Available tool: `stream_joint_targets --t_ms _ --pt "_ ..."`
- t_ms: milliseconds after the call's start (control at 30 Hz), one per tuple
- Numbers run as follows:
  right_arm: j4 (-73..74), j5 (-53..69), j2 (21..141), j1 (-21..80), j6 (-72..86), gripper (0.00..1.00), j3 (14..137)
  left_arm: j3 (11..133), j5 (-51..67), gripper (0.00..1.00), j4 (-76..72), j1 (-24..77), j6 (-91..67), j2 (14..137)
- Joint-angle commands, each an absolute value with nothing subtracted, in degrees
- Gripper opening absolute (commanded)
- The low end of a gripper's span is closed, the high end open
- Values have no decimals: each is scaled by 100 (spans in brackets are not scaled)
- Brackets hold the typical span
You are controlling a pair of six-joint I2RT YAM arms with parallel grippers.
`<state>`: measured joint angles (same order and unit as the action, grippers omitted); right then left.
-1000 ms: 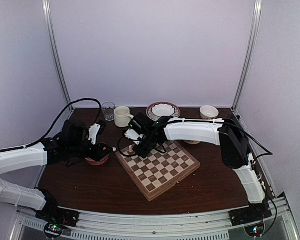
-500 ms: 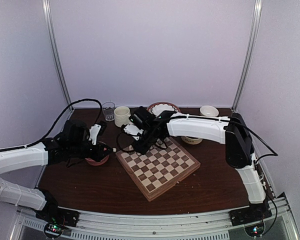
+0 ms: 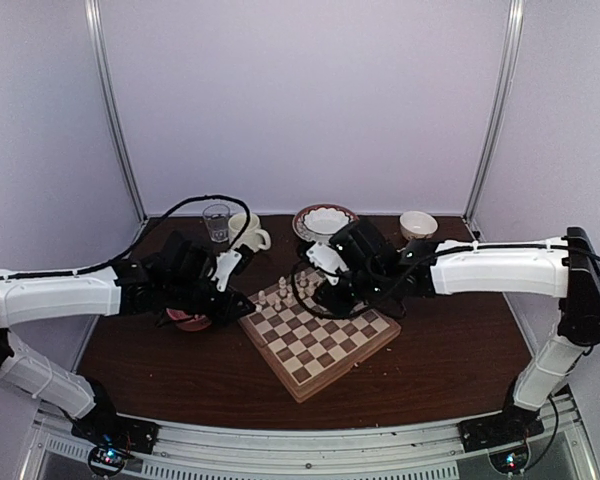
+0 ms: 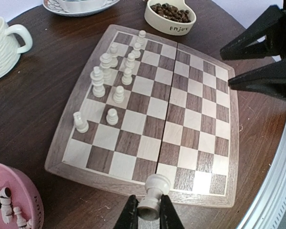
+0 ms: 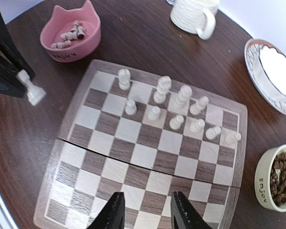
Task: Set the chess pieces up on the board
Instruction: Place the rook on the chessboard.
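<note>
The board (image 3: pixel 325 340) lies mid-table. Several cream chess pieces (image 3: pixel 284 292) stand in two rows along its far left edge, and they also show in the left wrist view (image 4: pixel 115 71) and the right wrist view (image 5: pixel 174 112). My left gripper (image 4: pixel 148 211) is shut on one cream chess piece (image 4: pixel 153 193), held just outside the board's rim (image 4: pixel 57 143). In the top view that gripper (image 3: pixel 238 303) is at the board's left corner. My right gripper (image 5: pixel 147 212) is open and empty above the board's bare half (image 5: pixel 109 171), and in the top view it (image 3: pixel 327 295) hovers over the far edge.
A pink bowl (image 5: pixel 71 31) holding more small pieces (image 4: pixel 5 202) sits left of the board. A white mug (image 3: pixel 245 232), a glass (image 3: pixel 217 220), a plate with a white bowl (image 3: pixel 325 220) and a small bowl of beans (image 4: pixel 170 14) stand behind the board.
My left gripper has moved right from the pink bowl to the board's left corner with a piece. My right arm has swung right and back, uncovering the standing pieces.
</note>
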<state>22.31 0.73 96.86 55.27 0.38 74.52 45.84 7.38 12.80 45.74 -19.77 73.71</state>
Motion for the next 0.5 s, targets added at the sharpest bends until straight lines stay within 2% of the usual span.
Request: stream_joint_targets --t_ms 0,133,267,467 --pt "1003 -785 9293 5469 429 36 6359 5521 574 0 2070 4860 -1801 8119" --pt "544 -1358 8943 5362 551 36 5896 6623 148 0 3349 5313 -1690 9014" --pt "276 -2126 8709 5209 823 36 5510 7404 -890 0 4104 5873 -1672 9506" --pt "127 -2049 8475 4599 1405 35 5134 8315 -1059 0 4779 6174 -1808 10340"
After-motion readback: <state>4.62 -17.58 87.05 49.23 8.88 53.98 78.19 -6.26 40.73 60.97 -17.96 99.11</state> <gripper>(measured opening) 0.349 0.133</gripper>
